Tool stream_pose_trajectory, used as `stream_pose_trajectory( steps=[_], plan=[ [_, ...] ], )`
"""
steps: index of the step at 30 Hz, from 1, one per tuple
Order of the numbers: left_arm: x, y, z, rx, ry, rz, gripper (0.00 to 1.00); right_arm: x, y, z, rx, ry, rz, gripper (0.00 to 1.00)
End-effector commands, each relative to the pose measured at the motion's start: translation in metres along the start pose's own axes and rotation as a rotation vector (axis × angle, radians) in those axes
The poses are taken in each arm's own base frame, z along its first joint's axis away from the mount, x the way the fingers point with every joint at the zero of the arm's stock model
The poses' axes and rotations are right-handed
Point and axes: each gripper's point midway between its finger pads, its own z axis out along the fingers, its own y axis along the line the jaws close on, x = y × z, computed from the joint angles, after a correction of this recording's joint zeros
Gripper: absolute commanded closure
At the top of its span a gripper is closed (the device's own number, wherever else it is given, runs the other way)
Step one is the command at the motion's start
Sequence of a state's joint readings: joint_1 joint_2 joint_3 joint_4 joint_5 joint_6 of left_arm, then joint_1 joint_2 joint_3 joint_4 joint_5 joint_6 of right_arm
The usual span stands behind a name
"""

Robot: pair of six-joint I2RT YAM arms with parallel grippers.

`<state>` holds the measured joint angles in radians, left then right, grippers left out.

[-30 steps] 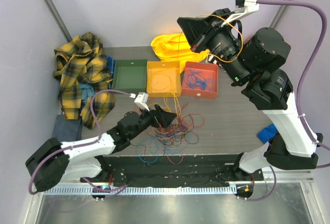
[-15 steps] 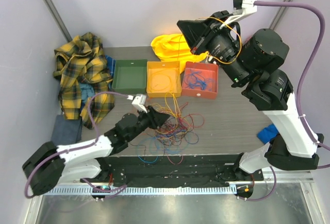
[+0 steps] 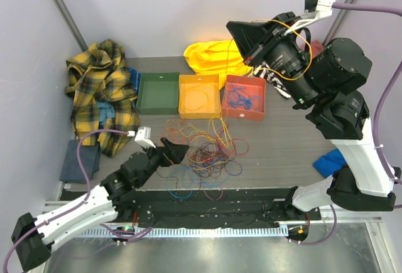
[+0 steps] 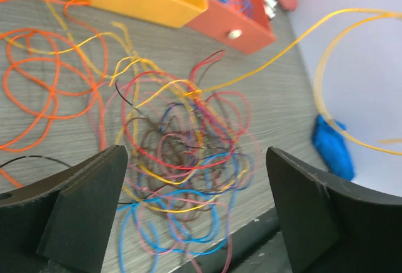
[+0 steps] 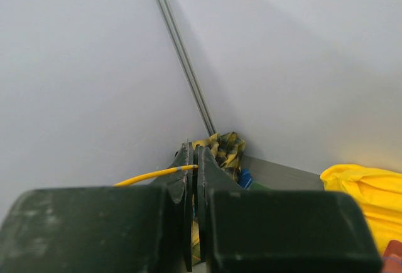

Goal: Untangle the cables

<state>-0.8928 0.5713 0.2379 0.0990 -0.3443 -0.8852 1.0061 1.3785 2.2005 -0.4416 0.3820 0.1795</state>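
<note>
1. High over the far right of the counter (image 3: 282, 141), the right fingers (image 5: 183, 172) are pressed together on one yellow cable (image 5: 151, 174), which leaves the pinch toward the left.
2. Seen from the left wrist, that cable runs as a thin line up and to the right out of the tangle (image 4: 188, 154), then swings into a wide loop against the wall. Its lower end looks caught among the other strands. I cannot tell where it ends.
3. Left fingers (image 4: 81, 204) are spread wide and hold nothing. They sit low at the near-left side of the tangle, apart from the wires as far as I can see.
4. The tangle is red, blue, yellow and dark strands looped through one another. It lies mid-counter, in front of the trays.
5. Orange loops (image 4: 44, 85) lie just left of the tangle. They are looser and more spread out, but cross into its edge.
6. Along the far side:
   - The orange tray (image 3: 183, 97) holds coiled yellow-orange wire.
   - The red tray (image 3: 242, 115) holds blue wire.
   - The green tray (image 3: 158, 91) shows a bare floor.
7. Judgement on progress:
   - Partly done, since a few cables are already sorted into two trays.
   - The bulk is still knotted on the counter.
   - The yellow cable is lifted but not yet free.
   - Left to do: free it, then draw out the orange, red, blue and dark strands one at a time.
</note>
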Motion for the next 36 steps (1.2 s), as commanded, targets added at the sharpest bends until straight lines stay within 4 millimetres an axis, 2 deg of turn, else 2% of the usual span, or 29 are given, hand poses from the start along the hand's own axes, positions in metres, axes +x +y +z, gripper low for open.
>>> stream_pose_trajectory(
  steps=[1,2,3,5,7,12,16,18,20,21,23,24,28,30,36],
  plan=[
    [-0.021,-0.029,-0.001,0.097,-0.065,-0.052,0.0,-0.007,0.003,-0.002,-0.016,-0.025,0.012,0.99],
    [-0.026,-0.042,-0.001,0.137,-0.066,-0.062,0.0,-0.007,0.003,-0.003,-0.018,-0.025,0.012,0.99],
    [-0.022,-0.046,0.004,0.143,-0.041,-0.063,0.0,-0.005,0.003,-0.002,-0.015,-0.021,0.011,0.99],
    [-0.027,-0.073,0.005,0.226,-0.015,-0.072,0.0,-0.004,0.001,-0.003,-0.012,-0.019,0.009,0.99],
    [-0.026,-0.092,0.007,0.295,0.008,-0.066,0.0,-0.002,0.001,-0.003,-0.01,-0.015,0.01,0.99],
    [-0.037,-0.113,0.009,0.37,-0.043,0.005,0.0,0.005,0.001,-0.003,-0.011,0.001,0.009,0.99],
    [-0.042,-0.104,0.024,0.296,-0.077,0.035,0.0,0.012,0.003,0.0,-0.021,0.014,0.017,0.99],
    [-0.036,-0.093,0.037,0.233,-0.074,0.044,0.0,0.012,0.006,0.0,-0.033,0.015,0.023,0.99],
    [-0.033,-0.09,0.046,0.206,-0.07,0.042,0.0,0.01,0.007,0.0,-0.037,0.01,0.029,0.99],
    [-0.025,-0.085,0.054,0.185,-0.053,0.049,0.0,0.009,0.008,0.0,-0.043,0.01,0.033,0.99],
    [-0.025,-0.088,0.062,0.181,-0.053,0.048,0.0,0.007,0.009,-0.001,-0.05,0.009,0.037,0.99],
    [-0.017,-0.083,0.068,0.161,-0.038,0.058,0.0,0.007,0.009,-0.002,-0.053,0.009,0.037,0.99],
    [-0.026,-0.07,0.078,0.085,-0.093,0.084,0.0,0.002,0.01,-0.009,-0.061,0.008,0.042,0.99],
    [-0.031,-0.07,0.082,0.078,-0.105,0.111,0.0,-0.001,0.008,-0.012,-0.057,0.004,0.041,0.99],
    [-0.035,-0.057,0.097,0.031,-0.09,0.121,0.0,-0.006,0.004,-0.022,-0.055,0.001,0.044,0.99]
  ],
)
